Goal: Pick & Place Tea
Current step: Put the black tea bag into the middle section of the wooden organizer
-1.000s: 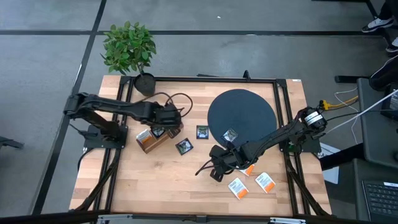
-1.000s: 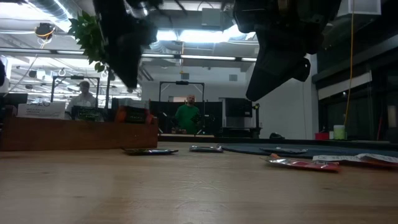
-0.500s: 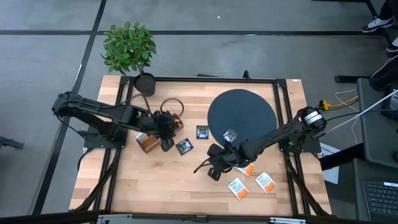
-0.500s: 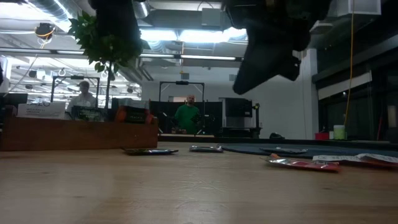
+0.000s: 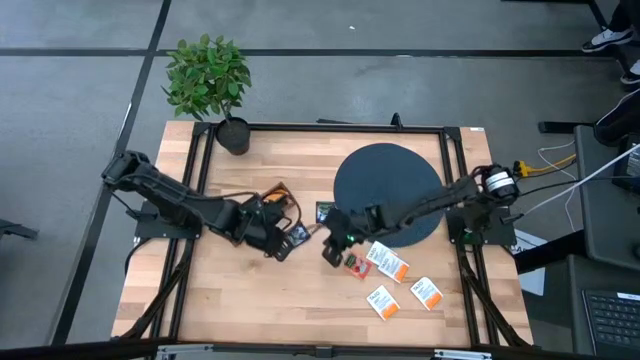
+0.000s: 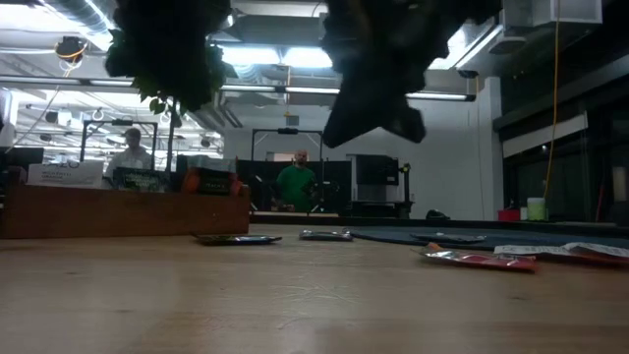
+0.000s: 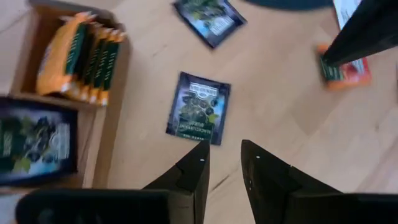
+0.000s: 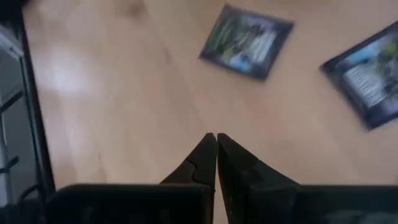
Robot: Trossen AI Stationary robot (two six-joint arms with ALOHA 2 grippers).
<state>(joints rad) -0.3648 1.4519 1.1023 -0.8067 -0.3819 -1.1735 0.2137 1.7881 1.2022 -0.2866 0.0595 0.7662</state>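
Tea sachets lie flat on the wooden table. A dark sachet [image 5: 297, 235] [image 7: 198, 107] lies just ahead of my left gripper [image 5: 281, 243] [image 7: 222, 155], which hovers above it, open by a narrow gap. A second dark sachet [image 5: 325, 210] [image 7: 209, 18] lies by the disc. My right gripper [image 5: 333, 247] [image 8: 216, 142] is shut and empty, raised off the table between the dark sachets and a red-orange sachet [image 5: 356, 266] [image 7: 343, 71]. Four white orange-banded sachets [image 5: 388, 262] [image 5: 383, 302] [image 5: 427, 292] lie near the right. Both dark sachets show in the right wrist view [image 8: 247, 40] [image 8: 373, 81].
The wooden divided box [image 5: 278, 197] [image 7: 115, 81] holds upright orange sachets [image 7: 78, 56] and dark ones [image 7: 34, 140]; my left arm covers part of it. A large dark disc [image 5: 388, 185] lies far right, a potted plant [image 5: 208, 80] at the far-left corner. People stand in the room beyond [image 6: 298, 185].
My left gripper has moved from above the box toward the near right, over the dark sachet. My right gripper has swung toward the table's left and far edge, away from the white sachets, uncovering the red-orange sachet and one white sachet.
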